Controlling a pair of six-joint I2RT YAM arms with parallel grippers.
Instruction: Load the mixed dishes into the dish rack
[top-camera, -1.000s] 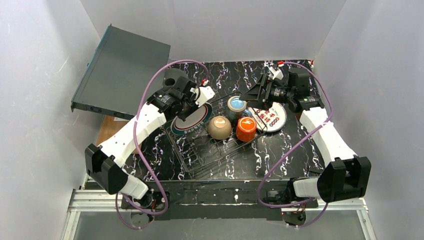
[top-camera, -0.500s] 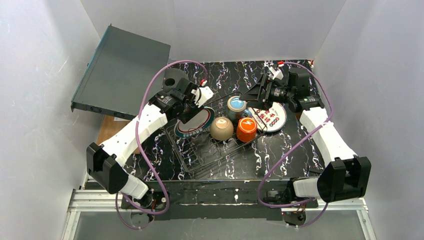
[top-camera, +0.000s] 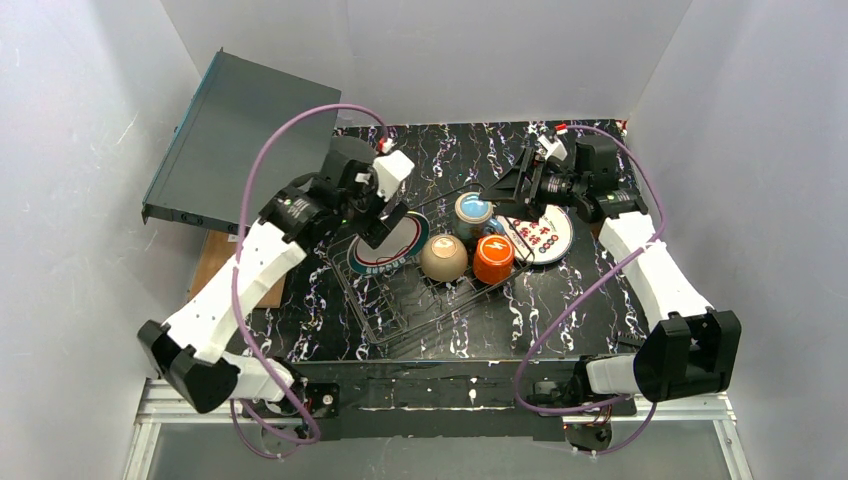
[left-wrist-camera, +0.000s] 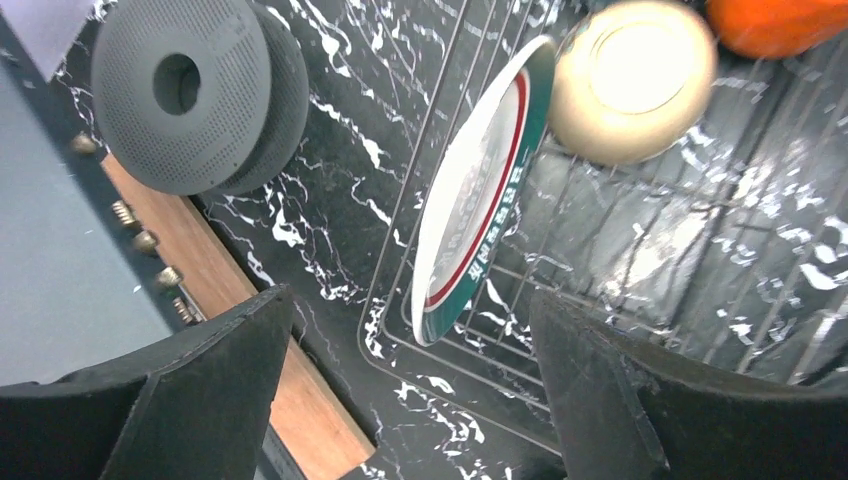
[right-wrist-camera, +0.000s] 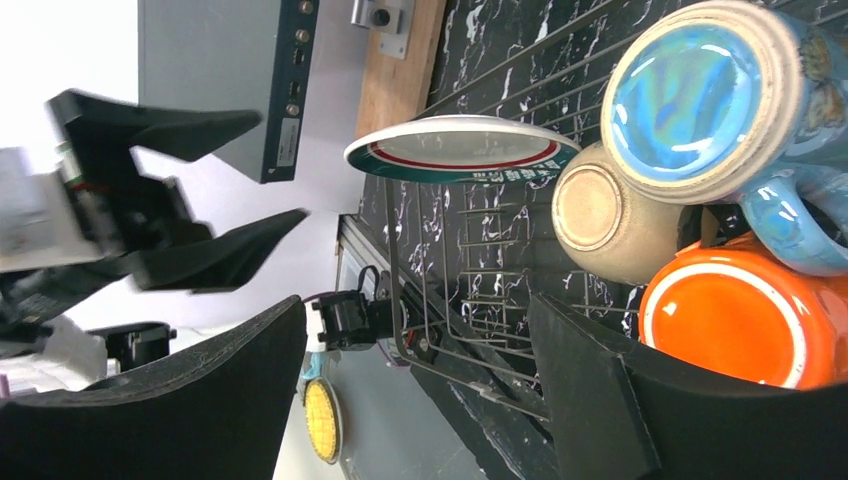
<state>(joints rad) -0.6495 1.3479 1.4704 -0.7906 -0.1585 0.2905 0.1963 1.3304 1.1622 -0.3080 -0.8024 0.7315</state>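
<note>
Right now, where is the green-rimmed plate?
In the top view, the green-rimmed plate stands tilted at the left end of the dish rack, beside the cream bowl.

Overhead camera looks down from behind; both wrist cameras closely share the green-rimmed plate (left-wrist-camera: 472, 200).

White-shelled arms (top-camera: 262, 262), black joints, looping purple cables (top-camera: 320, 110), black wedge-shaped fingers (left-wrist-camera: 200, 380).
</note>
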